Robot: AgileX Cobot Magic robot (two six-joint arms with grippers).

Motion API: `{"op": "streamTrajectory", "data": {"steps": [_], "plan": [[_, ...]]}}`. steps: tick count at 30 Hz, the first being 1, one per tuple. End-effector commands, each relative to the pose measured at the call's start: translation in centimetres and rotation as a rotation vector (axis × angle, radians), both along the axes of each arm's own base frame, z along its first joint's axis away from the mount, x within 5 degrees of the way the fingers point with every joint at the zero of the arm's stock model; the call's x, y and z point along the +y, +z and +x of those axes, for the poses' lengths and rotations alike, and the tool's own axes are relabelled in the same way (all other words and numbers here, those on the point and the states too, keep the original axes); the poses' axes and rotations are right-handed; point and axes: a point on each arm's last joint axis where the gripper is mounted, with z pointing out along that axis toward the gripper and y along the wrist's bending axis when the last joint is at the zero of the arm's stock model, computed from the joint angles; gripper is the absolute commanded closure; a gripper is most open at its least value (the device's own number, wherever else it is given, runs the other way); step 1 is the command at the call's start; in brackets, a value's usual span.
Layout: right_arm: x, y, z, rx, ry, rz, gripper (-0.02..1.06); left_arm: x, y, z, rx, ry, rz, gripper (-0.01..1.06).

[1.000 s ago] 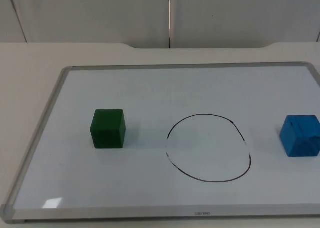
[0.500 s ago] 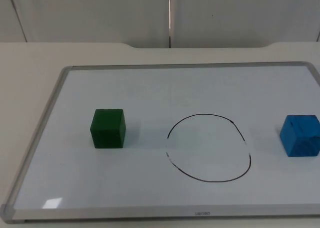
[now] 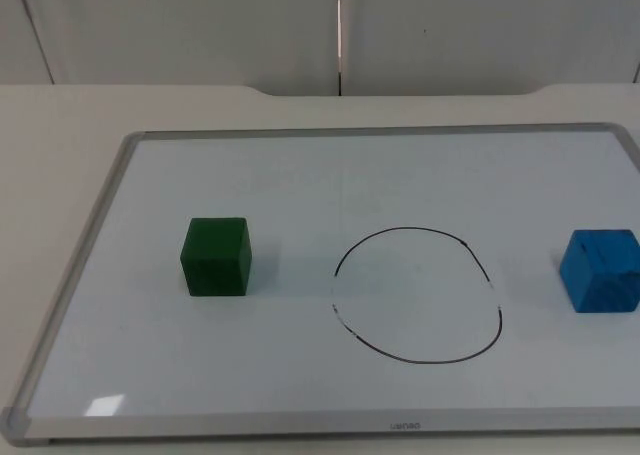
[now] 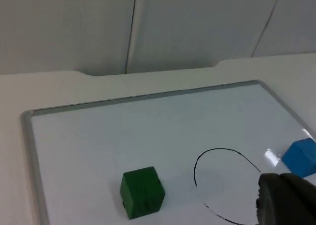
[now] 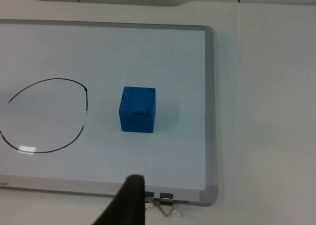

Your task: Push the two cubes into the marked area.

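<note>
Neither cube had been pushed yet: the green cube and blue cube sat either side of the drawn circle on the whiteboard. Each hand's opening could not be told. Low, centred contact would be advised, each push aimed straight at the circle.

One cube left, another cube right of the circle, on whiteboard.
</note>
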Motion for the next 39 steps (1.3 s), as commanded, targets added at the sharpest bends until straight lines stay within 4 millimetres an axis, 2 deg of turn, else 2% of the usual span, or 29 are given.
{"op": "streamTrajectory", "data": {"steps": [1,3,9,11,15,18,20,21,25,29,39], "plan": [[0.0,0.0,0.0,-0.007,-0.002,0.003,-0.01,-0.1,0.4,0.5,-0.016,-0.002,-0.032,1.05],[0.0,0.0,0.0,-0.007,-0.002,0.003,-0.01,-0.1,0.2,1.0,-0.004,0.003,-0.028,1.05],[0.0,0.0,0.0,-0.007,-0.002,0.003,-0.01,-0.3,-1.2,5.6,0.092,-0.007,-0.063,1.05],[0.0,0.0,0.0,-0.007,-0.002,0.003,-0.01,-0.4,-1.3,5.9,0.093,-0.016,-0.059,1.05],[0.0,0.0,0.0,-0.007,-0.002,0.003,-0.01,-0.9,-3.1,9.1,0.172,-0.056,-0.117,1.05],[0.0,0.0,0.0,-0.007,-0.002,0.003,-0.01,-1.1,-4.0,10.3,0.192,-0.069,-0.129,1.05],[0.0,0.0,0.0,-0.007,-0.002,0.003,-0.01,-1.5,-5.4,11.8,0.231,-0.080,-0.125,1.05],[0.0,0.0,0.0,-0.007,-0.002,0.003,-0.01,-1.5,-5.4,11.8,0.231,-0.080,-0.125,1.05],[0.0,0.0,0.0,-0.007,-0.002,0.003,-0.01,-2.0,-8.0,13.9,0.300,-0.027,-0.062,1.05],[0.0,0.0,0.0,-0.007,-0.002,0.003,-0.01,-2.7,-9.5,15.4,0.359,-0.021,-0.023,1.05],[0.0,0.0,0.0,-0.007,-0.002,0.003,-0.01,-2.9,-12.6,19.3,0.458,0.030,0.036,1.05]]}}
